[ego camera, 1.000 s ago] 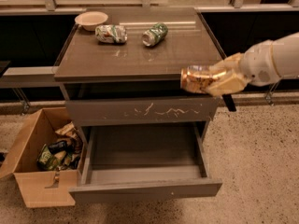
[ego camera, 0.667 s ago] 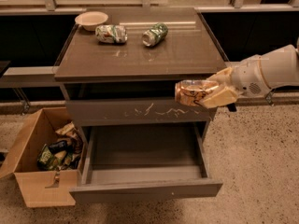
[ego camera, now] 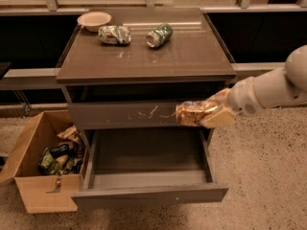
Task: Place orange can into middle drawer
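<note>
**Asker:** What has changed in the camera view since one second ago?

**Me:** My gripper (ego camera: 208, 114) has come down and a little to the left. Before, it held the orange can (ego camera: 191, 113) at the height of the table edge. Now the can is right of centre in the frame, in front of the scratched drawer front (ego camera: 120, 115).

**Asker:** What does this mean for the task?

**Me:** I judge that the carrying is almost done. The middle drawer (ego camera: 148, 194) stands pulled out at lower centre. The can hangs just above its upper right corner in the frame and is not yet inside.

**Asker:** Where is the can relative to your gripper?

**Me:** It lies on its side between my fingers (ego camera: 218, 120), and its end points left past the tips. The fingers are closed on it.
</note>
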Controlling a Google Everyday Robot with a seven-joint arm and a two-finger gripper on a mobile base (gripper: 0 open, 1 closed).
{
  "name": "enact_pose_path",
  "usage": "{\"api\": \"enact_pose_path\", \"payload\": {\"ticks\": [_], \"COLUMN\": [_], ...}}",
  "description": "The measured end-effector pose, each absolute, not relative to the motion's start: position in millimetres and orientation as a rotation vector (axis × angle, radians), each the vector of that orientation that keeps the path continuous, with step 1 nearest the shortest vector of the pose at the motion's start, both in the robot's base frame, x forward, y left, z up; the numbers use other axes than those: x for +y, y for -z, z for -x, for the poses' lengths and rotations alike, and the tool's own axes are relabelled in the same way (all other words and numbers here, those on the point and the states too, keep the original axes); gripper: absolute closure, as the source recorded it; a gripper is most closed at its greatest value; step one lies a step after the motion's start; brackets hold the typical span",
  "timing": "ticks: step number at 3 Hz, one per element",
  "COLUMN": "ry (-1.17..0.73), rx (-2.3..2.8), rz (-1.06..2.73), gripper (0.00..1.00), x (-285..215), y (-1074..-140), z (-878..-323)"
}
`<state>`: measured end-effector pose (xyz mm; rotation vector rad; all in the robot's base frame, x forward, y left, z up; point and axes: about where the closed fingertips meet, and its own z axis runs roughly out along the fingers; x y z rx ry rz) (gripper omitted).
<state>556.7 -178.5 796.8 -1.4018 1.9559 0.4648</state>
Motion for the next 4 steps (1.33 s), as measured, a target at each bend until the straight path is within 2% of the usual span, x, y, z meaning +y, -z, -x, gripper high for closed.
{"api": "enact_pose_path", "payload": {"ticks": [2,4], "ry": [-0.704,-0.681], "rx": [2.090,2.105], "rz": [1.354,1.349], "gripper": [1.00,1.00], "x": [-138,-139], "y": [-604,-599], "z": [-541,-544]}}
